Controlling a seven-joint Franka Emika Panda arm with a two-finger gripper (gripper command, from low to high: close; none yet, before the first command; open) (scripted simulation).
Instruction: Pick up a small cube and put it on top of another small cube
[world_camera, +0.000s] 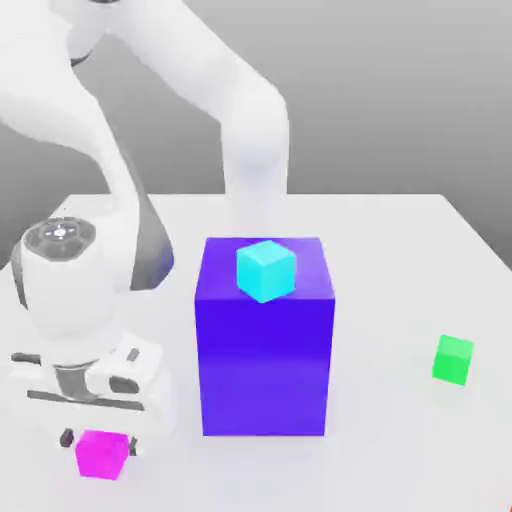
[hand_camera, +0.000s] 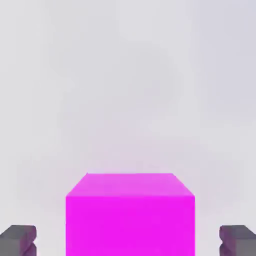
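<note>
Exterior view: the pincer (world_camera: 98, 440) straddles the magenta cube (world_camera: 102, 455) on the tabletop (world_camera: 400, 260), well apart from the green cube (world_camera: 453, 359). Hand view: fingertips (hand_camera: 19, 240) stand clear of the cube's sides, so released; best to centre, then squeeze evenly.

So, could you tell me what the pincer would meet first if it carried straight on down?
The pink cube, which sits between the pincer's fingers, then the table beneath it.
</note>
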